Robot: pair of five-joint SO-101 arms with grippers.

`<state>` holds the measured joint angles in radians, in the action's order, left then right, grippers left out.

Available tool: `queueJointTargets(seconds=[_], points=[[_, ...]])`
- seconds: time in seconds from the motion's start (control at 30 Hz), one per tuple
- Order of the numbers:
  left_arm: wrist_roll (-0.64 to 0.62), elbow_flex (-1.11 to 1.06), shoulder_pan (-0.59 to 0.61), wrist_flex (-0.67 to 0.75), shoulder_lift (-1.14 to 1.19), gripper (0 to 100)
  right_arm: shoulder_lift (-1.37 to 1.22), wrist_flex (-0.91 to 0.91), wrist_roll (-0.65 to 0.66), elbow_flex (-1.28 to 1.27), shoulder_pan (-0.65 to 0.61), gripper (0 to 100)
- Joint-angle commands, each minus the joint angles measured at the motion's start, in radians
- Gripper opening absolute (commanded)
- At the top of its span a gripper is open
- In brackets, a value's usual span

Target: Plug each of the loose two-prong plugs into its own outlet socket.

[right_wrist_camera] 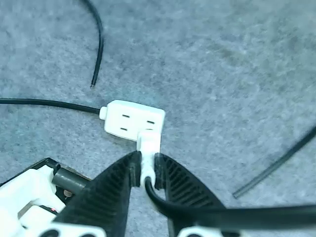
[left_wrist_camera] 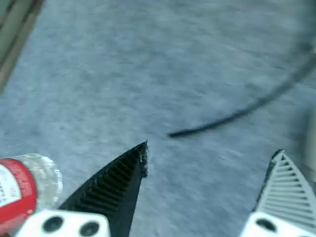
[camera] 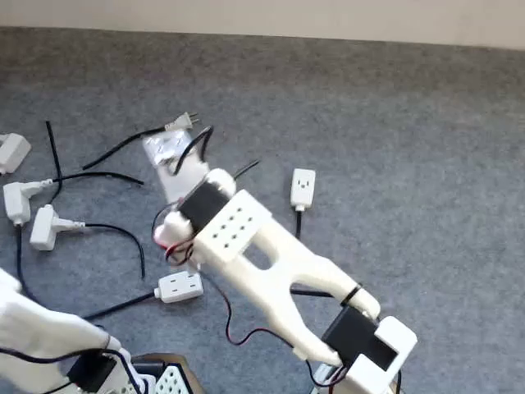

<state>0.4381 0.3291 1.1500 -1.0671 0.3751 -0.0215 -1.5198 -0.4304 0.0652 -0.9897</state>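
Observation:
My right gripper [right_wrist_camera: 146, 159] is shut on a white two-prong plug [right_wrist_camera: 148, 143], whose black cord trails back between the fingers. The plug's front is above the edge of a white outlet socket [right_wrist_camera: 132, 120]; its prongs are not in. From above, that socket [camera: 179, 286] lies just below the right arm's wrist [camera: 221, 222]. A second outlet socket [camera: 303, 187] lies to the right. Loose white plugs [camera: 45, 226] [camera: 16, 199] [camera: 13, 152] lie at the left, and a pronged plug [camera: 182, 123] lies farther back. My left gripper [left_wrist_camera: 212, 148] is open over bare carpet.
Everything lies on grey carpet. Black cords [camera: 123, 234] curl around the plugs on the left. A small silver plate shows near the pronged plug. A bottle with a red label [left_wrist_camera: 19, 187] and a loose cord end [left_wrist_camera: 237, 113] are by the left gripper.

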Motion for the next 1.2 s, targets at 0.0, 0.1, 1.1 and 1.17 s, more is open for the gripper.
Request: queueJointTargets(seconds=[0.0, 0.1, 1.1, 1.17], points=[[0.008, 0.297, 0.082, -0.003, 0.203, 37, 0.030, 0.116, -0.023, -0.087, -0.064, 0.5], [0.008, 0.426, 0.124, -0.003, 0.314, 37, 0.030, 0.130, -0.023, -0.122, -0.061, 0.5], [0.008, 0.765, 0.134, -0.175, 0.513, 37, 0.028, 0.242, -0.021, -0.275, 0.010, 0.5], [0.008, 0.765, 0.134, -0.175, 0.513, 37, 0.030, 0.245, -0.021, -0.291, 0.008, 0.5]])
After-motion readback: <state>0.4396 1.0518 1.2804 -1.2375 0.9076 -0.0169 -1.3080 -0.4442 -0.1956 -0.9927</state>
